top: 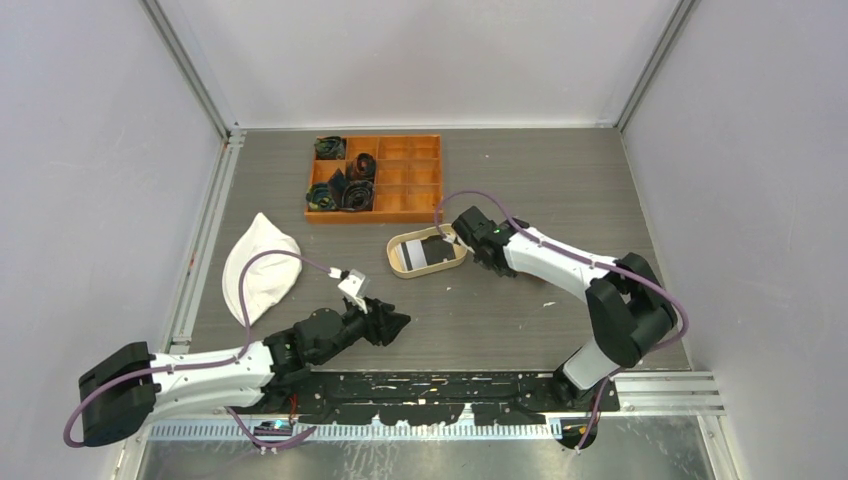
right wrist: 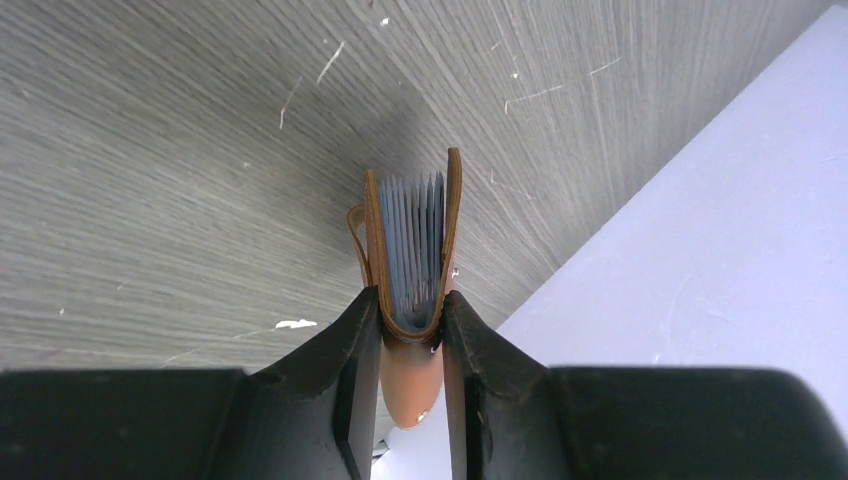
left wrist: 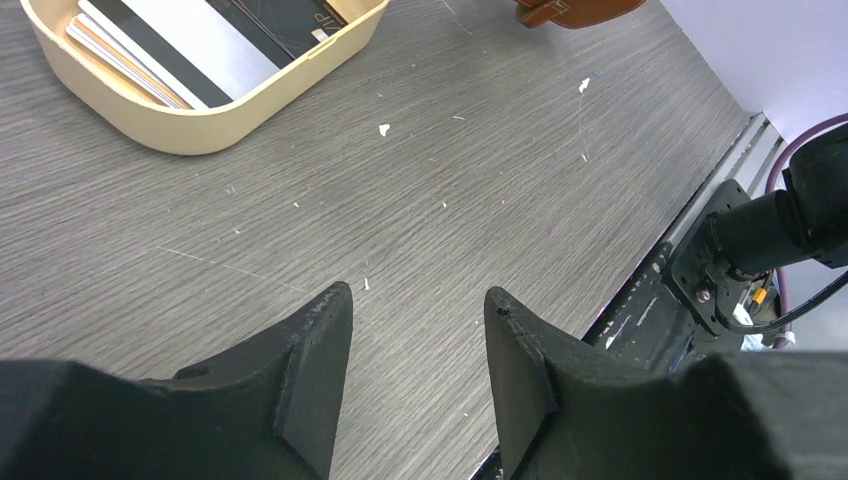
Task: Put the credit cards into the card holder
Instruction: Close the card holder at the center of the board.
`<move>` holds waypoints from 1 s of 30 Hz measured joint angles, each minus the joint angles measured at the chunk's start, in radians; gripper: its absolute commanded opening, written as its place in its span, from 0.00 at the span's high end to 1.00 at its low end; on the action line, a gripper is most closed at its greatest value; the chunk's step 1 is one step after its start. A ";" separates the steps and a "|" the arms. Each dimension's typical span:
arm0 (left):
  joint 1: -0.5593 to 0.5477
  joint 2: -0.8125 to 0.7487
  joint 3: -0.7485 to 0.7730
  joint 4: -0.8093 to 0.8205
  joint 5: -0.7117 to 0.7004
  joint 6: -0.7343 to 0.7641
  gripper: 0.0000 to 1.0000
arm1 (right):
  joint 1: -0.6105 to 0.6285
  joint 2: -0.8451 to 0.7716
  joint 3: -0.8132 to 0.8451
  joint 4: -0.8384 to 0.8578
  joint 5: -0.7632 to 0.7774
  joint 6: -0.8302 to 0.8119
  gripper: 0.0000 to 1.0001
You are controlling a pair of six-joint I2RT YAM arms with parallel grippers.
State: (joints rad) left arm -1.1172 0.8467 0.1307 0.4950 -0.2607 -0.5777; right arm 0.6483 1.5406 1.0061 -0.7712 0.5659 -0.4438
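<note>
The left gripper [left wrist: 415, 300] hangs low over the grey wooden table [left wrist: 450, 180]. Its two black fingers are spread apart with nothing between them. Farther back, the right gripper [right wrist: 410, 305] squeezes the small brown leather card holder [right wrist: 410, 230], just beside the oval beige tray [left wrist: 200, 130]. The white, black and grey plastic credit cards [left wrist: 200, 35] lie inside that tray. The orange box [top: 400, 214] with little rooms sits farthest back.

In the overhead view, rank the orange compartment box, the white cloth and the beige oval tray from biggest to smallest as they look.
1. orange box, clearly the largest
2. white cloth
3. beige oval tray, the smallest
</note>
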 measured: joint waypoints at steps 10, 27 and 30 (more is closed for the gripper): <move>0.000 -0.057 -0.001 -0.030 -0.001 -0.025 0.48 | 0.063 0.037 0.047 -0.055 -0.195 0.070 0.38; 0.000 0.012 -0.008 0.003 0.047 -0.105 0.55 | -0.380 -0.095 0.132 -0.204 -0.790 0.048 0.70; 0.000 0.122 0.004 0.037 0.081 -0.126 0.55 | -0.406 -0.060 0.118 -0.206 -0.788 0.026 0.74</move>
State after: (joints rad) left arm -1.1175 0.9684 0.1349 0.5320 -0.1799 -0.7033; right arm 0.2420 1.4803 1.1244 -0.9775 -0.2222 -0.4179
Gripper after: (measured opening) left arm 0.449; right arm 0.307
